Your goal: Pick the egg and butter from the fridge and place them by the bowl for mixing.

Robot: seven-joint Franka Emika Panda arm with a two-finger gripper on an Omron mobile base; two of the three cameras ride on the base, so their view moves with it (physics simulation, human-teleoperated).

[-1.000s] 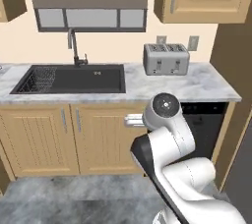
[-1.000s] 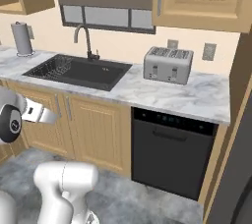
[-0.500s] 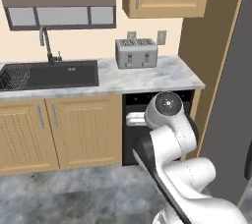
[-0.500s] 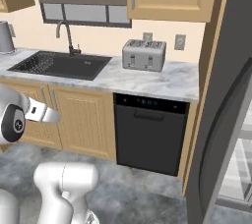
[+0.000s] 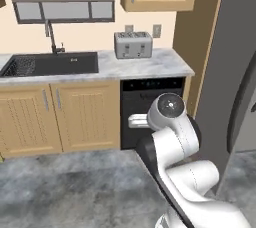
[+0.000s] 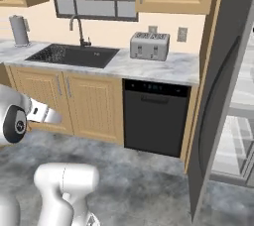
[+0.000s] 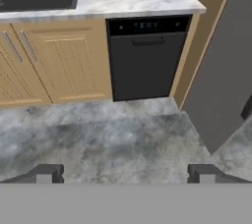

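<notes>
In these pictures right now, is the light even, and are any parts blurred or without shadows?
Left base view: flat, even light, toaster slightly soft. Right base view: fridge door a plain dark slab, no glare. Hand view: floor mottled, end effector fingertips casting no visible shadow.

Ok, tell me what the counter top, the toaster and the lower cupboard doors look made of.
Grey-white veined counter top: looks like polished marble or stone. Boxy silver toaster: seems brushed metal, going by its grey sheen. Light tan panelled cupboard doors: wood, probably, with visible grain and metal bar handles.

no readable text, labels or numbers on anything
</notes>
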